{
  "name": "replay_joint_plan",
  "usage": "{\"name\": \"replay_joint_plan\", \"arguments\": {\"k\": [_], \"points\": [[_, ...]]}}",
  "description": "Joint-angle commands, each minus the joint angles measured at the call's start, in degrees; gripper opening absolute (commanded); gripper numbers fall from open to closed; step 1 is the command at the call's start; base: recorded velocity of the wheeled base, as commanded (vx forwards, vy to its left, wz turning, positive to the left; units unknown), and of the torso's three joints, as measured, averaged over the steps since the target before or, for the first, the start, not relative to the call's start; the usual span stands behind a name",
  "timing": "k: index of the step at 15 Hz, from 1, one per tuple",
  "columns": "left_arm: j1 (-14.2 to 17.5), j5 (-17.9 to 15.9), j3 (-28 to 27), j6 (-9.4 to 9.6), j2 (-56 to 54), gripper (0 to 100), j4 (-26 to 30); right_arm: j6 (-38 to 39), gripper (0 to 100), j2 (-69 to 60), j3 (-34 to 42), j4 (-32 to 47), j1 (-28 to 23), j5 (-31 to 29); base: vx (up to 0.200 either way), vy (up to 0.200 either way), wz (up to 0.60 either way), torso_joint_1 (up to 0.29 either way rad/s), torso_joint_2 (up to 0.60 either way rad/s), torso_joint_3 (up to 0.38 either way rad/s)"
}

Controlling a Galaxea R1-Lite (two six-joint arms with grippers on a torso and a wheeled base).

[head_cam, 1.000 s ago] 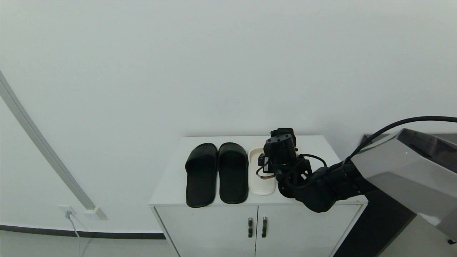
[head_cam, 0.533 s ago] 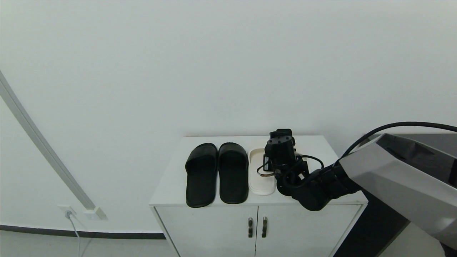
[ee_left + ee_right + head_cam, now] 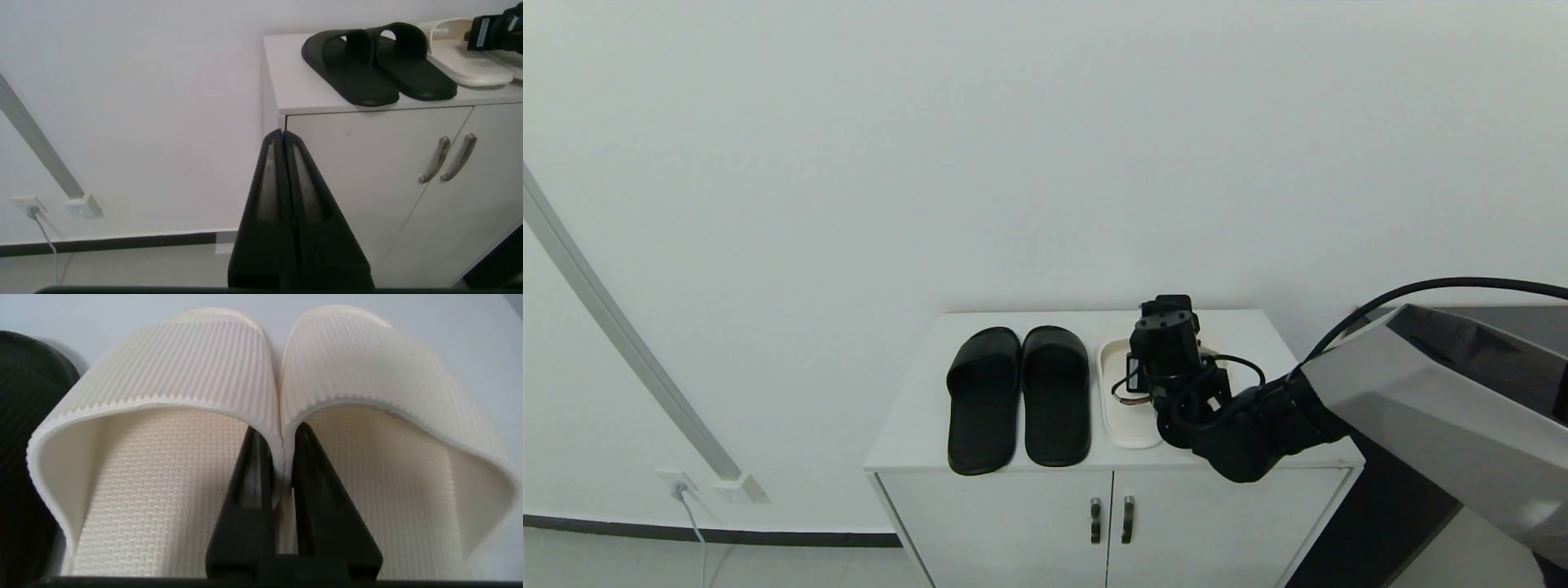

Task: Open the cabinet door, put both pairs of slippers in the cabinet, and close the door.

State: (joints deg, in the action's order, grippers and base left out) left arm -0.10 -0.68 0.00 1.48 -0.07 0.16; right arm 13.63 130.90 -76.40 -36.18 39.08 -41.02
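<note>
The right pincer clamps the touching inner edges of the white slippers (black slippers just beside, frame centre); the left pincer is pressed together.

The right tool has just dragged the white slippers a touch to the robot's right. A gap opens beside the black pair.

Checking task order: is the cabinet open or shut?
Shut. Both cabinet doors sit flush, their handles side by side at the closed seam.
</note>
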Motion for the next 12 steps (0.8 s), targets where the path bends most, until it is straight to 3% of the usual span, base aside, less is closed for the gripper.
{"name": "replay_joint_plan", "arguments": {"k": [1,5,8,9,12], "points": [[0.01,-0.02,0.00,-0.07,0.07,0,-0.07,-0.45,0,-5.31,2.22,-0.03,0.20,-0.02,0.000,0.000,0.00,0.000,0.00,0.000],[0.01,-0.02,0.00,-0.07,0.07,0,0.02,-2.29,0,-17.96,12.50,-0.29,2.93,4.02,0.000,0.000,0.00,0.000,0.00,0.000],[-0.08,-0.02,0.00,-0.16,0.07,0,0.02,-3.08,0,-29.04,24.72,-0.29,5.30,16.24,0.000,0.000,0.00,0.000,0.00,0.000],[-0.08,-0.02,0.00,-0.16,0.07,0,0.02,-3.96,0,-33.61,29.64,-0.38,5.39,22.92,0.000,0.000,0.00,0.000,0.00,0.000],[0.01,-0.02,0.00,-0.16,0.07,0,0.02,-4.31,0,-42.40,37.20,-0.12,5.92,35.40,0.000,0.000,0.00,0.000,0.00,0.000]]}}
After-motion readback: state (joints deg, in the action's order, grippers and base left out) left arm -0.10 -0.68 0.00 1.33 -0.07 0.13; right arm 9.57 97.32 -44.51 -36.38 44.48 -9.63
